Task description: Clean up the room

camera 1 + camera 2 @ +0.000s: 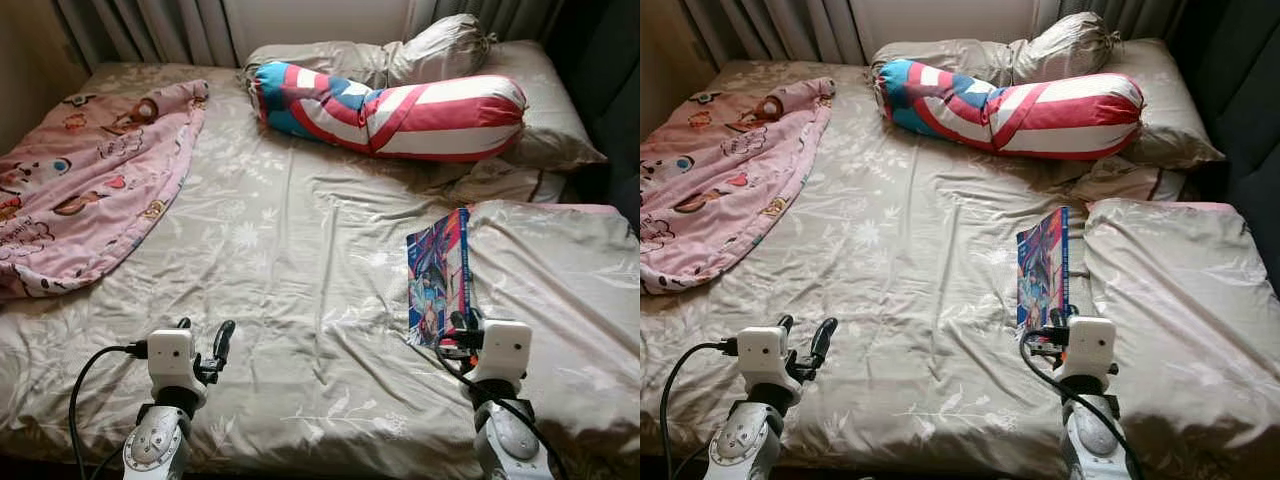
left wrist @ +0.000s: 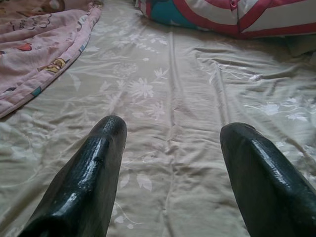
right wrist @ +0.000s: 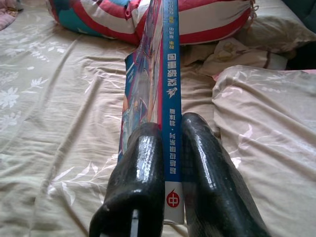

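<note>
Over the bed (image 1: pixel 300 260), the right gripper (image 3: pixel 170 148) has its jaws clamped on a book (image 1: pixel 438 270), the left gripper's (image 2: pixel 170 148) jaws parted, empty.

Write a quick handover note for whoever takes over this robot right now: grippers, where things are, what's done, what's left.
Right gripper: shut on the book, clamping its spine, the book held up above the bed.
Left gripper: open, holding nothing, over the bedsheet.
Pink blanket: crumpled at the bed's left side.
Striped bolster: lies across the head of the bed, against the pillows.
Done: book gripped.
Left: carry the book clear of the bed and put it away; the blanket probably needs tidying too.
</note>
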